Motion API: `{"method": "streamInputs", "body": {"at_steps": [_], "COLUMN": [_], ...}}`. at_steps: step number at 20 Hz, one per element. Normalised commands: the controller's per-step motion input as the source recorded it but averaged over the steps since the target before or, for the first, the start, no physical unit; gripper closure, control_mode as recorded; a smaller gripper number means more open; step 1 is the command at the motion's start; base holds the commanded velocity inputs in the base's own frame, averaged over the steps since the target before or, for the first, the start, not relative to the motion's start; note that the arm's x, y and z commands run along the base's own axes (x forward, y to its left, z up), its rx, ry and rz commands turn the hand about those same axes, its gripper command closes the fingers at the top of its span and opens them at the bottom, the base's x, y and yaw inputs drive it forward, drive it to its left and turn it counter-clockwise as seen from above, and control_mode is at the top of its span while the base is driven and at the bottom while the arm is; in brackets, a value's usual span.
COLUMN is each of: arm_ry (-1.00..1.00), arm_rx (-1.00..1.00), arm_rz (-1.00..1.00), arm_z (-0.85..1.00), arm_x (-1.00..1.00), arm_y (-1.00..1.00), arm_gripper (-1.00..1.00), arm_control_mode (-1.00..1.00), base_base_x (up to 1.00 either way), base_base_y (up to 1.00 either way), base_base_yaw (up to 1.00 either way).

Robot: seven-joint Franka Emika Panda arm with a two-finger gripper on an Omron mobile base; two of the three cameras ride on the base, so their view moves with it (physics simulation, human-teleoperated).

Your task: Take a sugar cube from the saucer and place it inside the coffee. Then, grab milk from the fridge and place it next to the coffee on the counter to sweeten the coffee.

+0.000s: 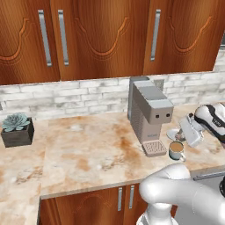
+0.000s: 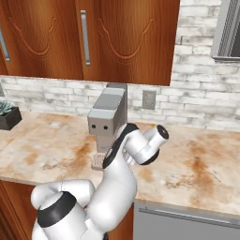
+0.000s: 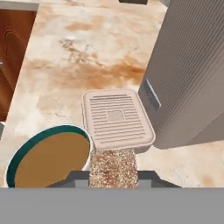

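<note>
Speckled brown and white, the sugar cube (image 3: 113, 168) sits pinched between your claw's (image 3: 113, 175) two dark finger tips in the hand view, so the claw is closed on the cube. The cube is blocky, with no clear long axis, and it shows one grainy face toward the camera. It hangs just beside the rim of the coffee (image 3: 49, 156), behind the mug, near the saucer.

In the left base view you find the claw (image 1: 188, 135) tilted down over the right part of the desk (image 1: 88, 154), just above and right of the coffee (image 1: 176, 150). The mug stands upright near the front edge of the desk, its mouth facing up and its handle turned toward the front right. A bit of the white saucer (image 1: 173, 132) shows behind the mug, partly hidden by the claw.

A potted succulent (image 1: 16, 128) rests at the far left edge of the desk, well apart from the mug.

In the right base view the arm covers the mug and the cube.
</note>
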Motion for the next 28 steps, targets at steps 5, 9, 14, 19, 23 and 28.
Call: {"method": "streamInputs", "body": {"at_steps": [5, 9, 14, 19, 23, 28], "arm_ry": [0.05, -0.03, -0.07, -0.01, -0.02, 0.0], "arm_rx": [0.13, 0.06, -0.01, 0.0, 0.0, 0.0], "arm_rz": [0.0, 0.08, 0.05, 0.04, 0.0, 0.0], "arm_z": [0.3, 0.38, -0.12, -0.19, -0.08, -0.17], "arm_x": [0.4, -0.58, -0.44, -0.24, 0.1, 0.09], "arm_y": [-0.49, 0.02, 0.34, 0.17, 0.0, 0.0], "arm_gripper": [1.0, 1.0, 1.0, 1.0, 1.0, 1.0], "arm_control_mode": [-1.0, -1.0, -1.0, -1.0, -1.0, -1.0], "base_base_x": [0.0, 0.0, 0.0, 0.0, 0.0, 0.0], "base_base_y": [0.0, 0.0, 0.0, 0.0, 0.0, 0.0], "base_base_yaw": [0.0, 0.0, 0.0, 0.0, 0.0, 0.0]}}
